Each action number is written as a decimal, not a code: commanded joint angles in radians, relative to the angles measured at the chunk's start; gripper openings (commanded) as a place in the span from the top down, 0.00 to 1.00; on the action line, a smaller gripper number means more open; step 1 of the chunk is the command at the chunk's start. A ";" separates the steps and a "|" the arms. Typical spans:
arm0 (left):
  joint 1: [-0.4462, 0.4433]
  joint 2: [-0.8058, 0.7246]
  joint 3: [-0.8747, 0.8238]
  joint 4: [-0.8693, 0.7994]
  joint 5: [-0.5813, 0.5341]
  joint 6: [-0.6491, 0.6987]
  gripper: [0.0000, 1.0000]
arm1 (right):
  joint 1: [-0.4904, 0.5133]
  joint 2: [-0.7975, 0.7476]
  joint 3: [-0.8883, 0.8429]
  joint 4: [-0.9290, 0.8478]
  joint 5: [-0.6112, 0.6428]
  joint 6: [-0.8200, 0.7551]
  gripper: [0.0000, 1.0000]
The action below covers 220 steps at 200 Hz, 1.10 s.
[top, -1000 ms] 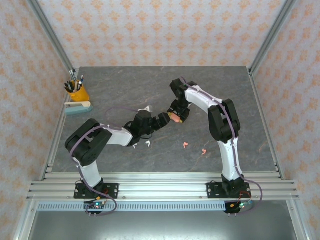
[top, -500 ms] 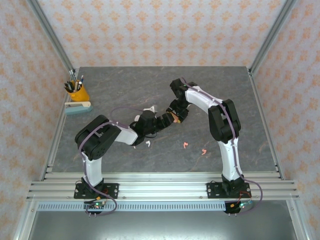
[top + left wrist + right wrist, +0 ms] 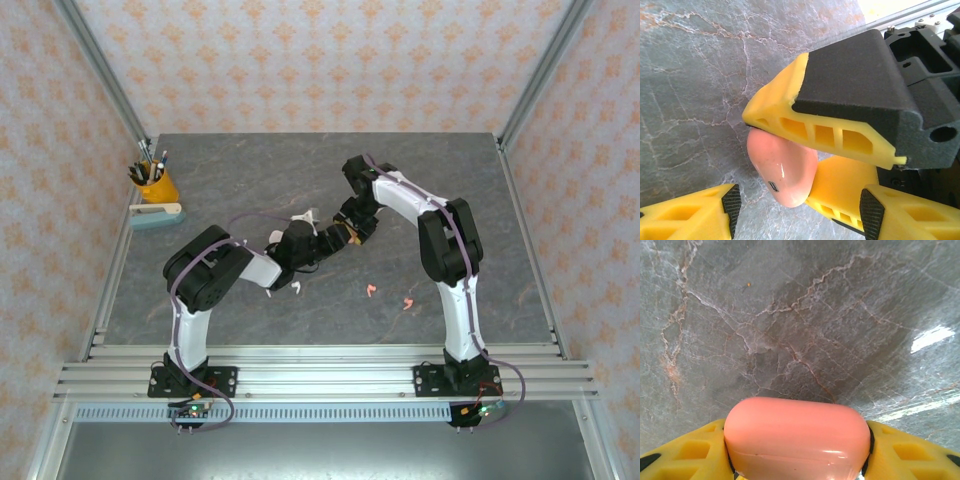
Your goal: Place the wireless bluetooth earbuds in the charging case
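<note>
- A pink earbud (image 3: 371, 291) lies on the grey worktop (image 3: 250, 170), close to the near edge and a bit right of the middle.
- A second pink earbud (image 3: 407, 304) lies near it, on its right. The two do not touch.
- A white earbud (image 3: 296, 287) lies to the left of them, just beside the left arm.
- The pink charging case (image 3: 797, 437) is closed. It is over the middle of the worktop.
- The right claw (image 3: 352, 228) holds the pink charging case, with one yellow finger (image 3: 820, 135) on each side of it.
- The left claw (image 3: 800, 212) is right at the case, and its jaws are wide. One finger sits on each side of the case's end, with a gap on both sides.
- The small white thing (image 3: 303, 217) just beside the left claw, on the far side, is part of the left arm.
- A yellow cup (image 3: 157, 188) full of pens (image 3: 148, 165) stands at the left edge, toward the far left corner.
- A light blue stapler (image 3: 157, 215) lies just in front of the cup.
</note>
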 commanded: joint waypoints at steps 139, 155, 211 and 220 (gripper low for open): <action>-0.015 0.080 0.052 0.089 -0.032 -0.036 0.49 | 0.003 -0.059 -0.040 0.017 -0.059 0.053 0.47; -0.014 0.081 0.062 0.090 -0.032 -0.036 0.52 | 0.003 -0.060 -0.045 0.014 -0.060 0.053 0.47; -0.014 0.089 0.085 0.084 -0.035 -0.034 0.65 | 0.003 -0.071 -0.061 0.012 -0.060 0.048 0.47; -0.014 0.090 0.088 0.082 -0.034 -0.034 0.67 | 0.003 -0.072 -0.062 0.012 -0.060 0.048 0.47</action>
